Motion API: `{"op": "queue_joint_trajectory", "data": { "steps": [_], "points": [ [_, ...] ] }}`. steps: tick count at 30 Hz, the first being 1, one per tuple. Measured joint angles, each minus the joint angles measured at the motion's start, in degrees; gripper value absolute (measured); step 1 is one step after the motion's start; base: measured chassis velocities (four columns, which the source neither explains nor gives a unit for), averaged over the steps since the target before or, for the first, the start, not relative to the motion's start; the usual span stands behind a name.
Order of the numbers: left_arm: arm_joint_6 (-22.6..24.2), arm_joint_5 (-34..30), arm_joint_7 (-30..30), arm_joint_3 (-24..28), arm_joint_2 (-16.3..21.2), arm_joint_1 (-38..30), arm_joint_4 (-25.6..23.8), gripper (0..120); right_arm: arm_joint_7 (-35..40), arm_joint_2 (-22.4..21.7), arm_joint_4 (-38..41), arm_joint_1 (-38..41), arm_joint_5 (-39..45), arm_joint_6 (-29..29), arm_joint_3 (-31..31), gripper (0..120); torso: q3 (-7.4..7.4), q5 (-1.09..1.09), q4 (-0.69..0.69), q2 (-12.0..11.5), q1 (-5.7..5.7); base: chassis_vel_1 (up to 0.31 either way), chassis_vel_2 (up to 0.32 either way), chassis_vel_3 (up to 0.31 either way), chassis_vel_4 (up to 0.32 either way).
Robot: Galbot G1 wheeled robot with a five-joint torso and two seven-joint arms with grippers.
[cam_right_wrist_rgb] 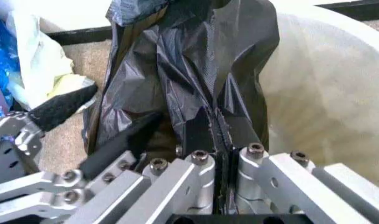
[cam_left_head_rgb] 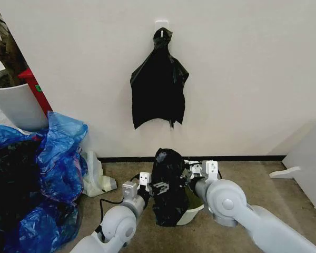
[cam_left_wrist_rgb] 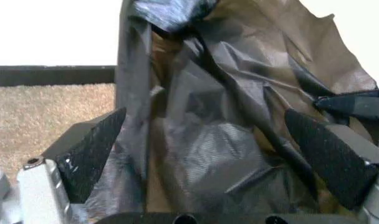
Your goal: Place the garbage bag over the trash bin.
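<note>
On the left we see blue plastic bags (cam_left_head_rgb: 58, 158) heaped on the carpet. Our left gripper (cam_left_head_rgb: 147, 191) stands spread wide, garbage bag (cam_left_head_rgb: 167, 184) film between its fingers. The bag drapes the trash bin (cam_left_head_rgb: 192, 211) at the wall's foot. Our right gripper (cam_left_head_rgb: 192, 176) pinches the bag's film.

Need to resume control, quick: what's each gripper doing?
Left gripper: open, fingers either side of the garbage bag.
Right gripper: shut on the garbage bag.
</note>
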Motion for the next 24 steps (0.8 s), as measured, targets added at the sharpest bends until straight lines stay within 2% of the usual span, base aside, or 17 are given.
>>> {"op": "queue_joint_trajectory", "data": {
  "steps": [14,16,18,19,20,21,24],
  "points": [
    [3.84,-1.97,-4.1,2.5,-2.0,-5.21,3.0,98,1.16,-1.08,1.41,-0.47,1.87,1.15,0.66,0,0.0,0.0,-0.01,0.0,0.0,0.0,0.0,0.0,0.0],
    [4.67,-2.58,-4.83,2.69,-2.41,-5.36,3.34,94,1.31,-1.23,1.69,-0.49,2.38,1.28,0.81,0,0.0,0.0,0.0,0.0,0.0,0.0,0.0,0.0,0.0],
    [5.06,-3.18,-5.34,2.98,-2.68,-5.41,4.07,85,1.32,-1.35,2.06,-0.52,2.68,1.64,0.91,0,0.0,0.0,0.0,0.0,0.0,0.0,0.0,0.0,0.0],
    [5.07,-3.23,-5.39,3.2,-2.77,-5.46,4.48,85,1.32,-1.38,2.4,-0.55,3.0,1.82,0.97,0,0.0,0.0,0.0,0.0,0.0,0.0,0.0,0.0,0.0],
    [5.08,-3.23,-5.4,3.24,-2.78,-5.47,4.55,79,1.32,-1.39,2.46,-0.55,3.07,1.85,0.99,0,0.0,0.0,0.0,0.0,0.0,0.0,0.0,0.0,0.0],
    [5.08,-3.23,-5.4,3.24,-2.78,-5.47,4.55,79,1.32,-1.39,2.46,-0.55,3.07,1.85,0.99,0,0.0,0.0,0.0,0.0,0.0,0.0,0.0,0.0,0.0],
    [5.84,-3.38,-6.25,3.66,-3.22,-5.68,5.49,65,1.28,-1.63,3.26,-0.67,3.63,2.18,1.13,0,0.0,0.0,0.0,0.0,0.0,0.0,0.0,0.0,0.0]
  ]
}}
